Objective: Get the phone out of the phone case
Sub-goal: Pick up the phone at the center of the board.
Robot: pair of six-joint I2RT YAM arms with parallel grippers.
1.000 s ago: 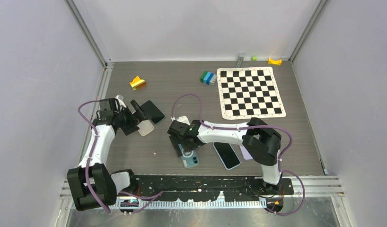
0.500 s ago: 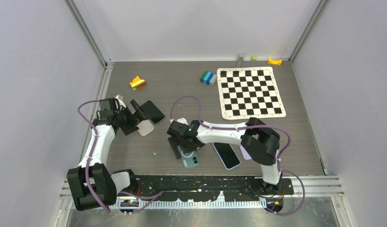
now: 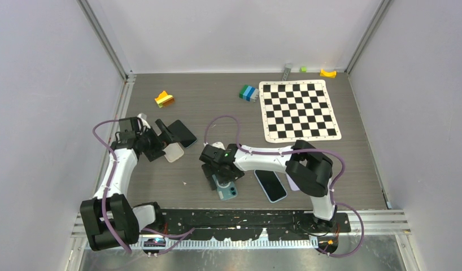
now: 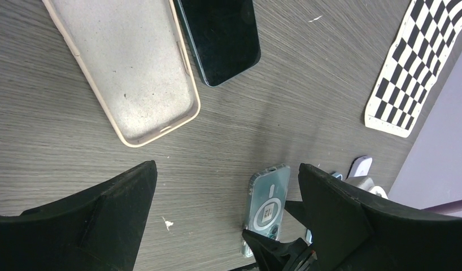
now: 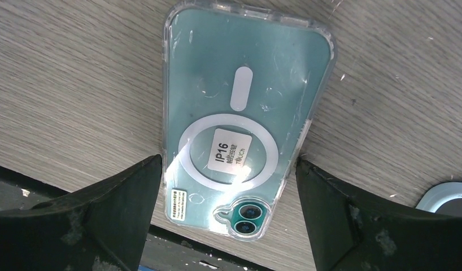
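Observation:
A teal phone in a clear case (image 3: 227,190) lies face down near the table's front; it shows in the right wrist view (image 5: 240,113) and the left wrist view (image 4: 269,197). My right gripper (image 3: 213,178) (image 5: 227,164) is open and low over it, one finger at each long edge of the case. My left gripper (image 3: 162,141) (image 4: 227,166) is open and empty, above an empty beige case (image 3: 174,152) (image 4: 133,73) and a bare dark phone (image 3: 182,133) (image 4: 220,36).
A blue-rimmed phone (image 3: 270,185) lies screen up right of the teal one, with a lilac case (image 3: 292,182) beside it. A checkerboard mat (image 3: 299,110) lies at the back right. Coloured blocks (image 3: 248,93), an orange-yellow block (image 3: 164,99) and a yellow piece (image 3: 328,73) sit at the back.
My right gripper has shifted slightly toward the table's front over the cased teal phone. The left arm and the phones have not moved.

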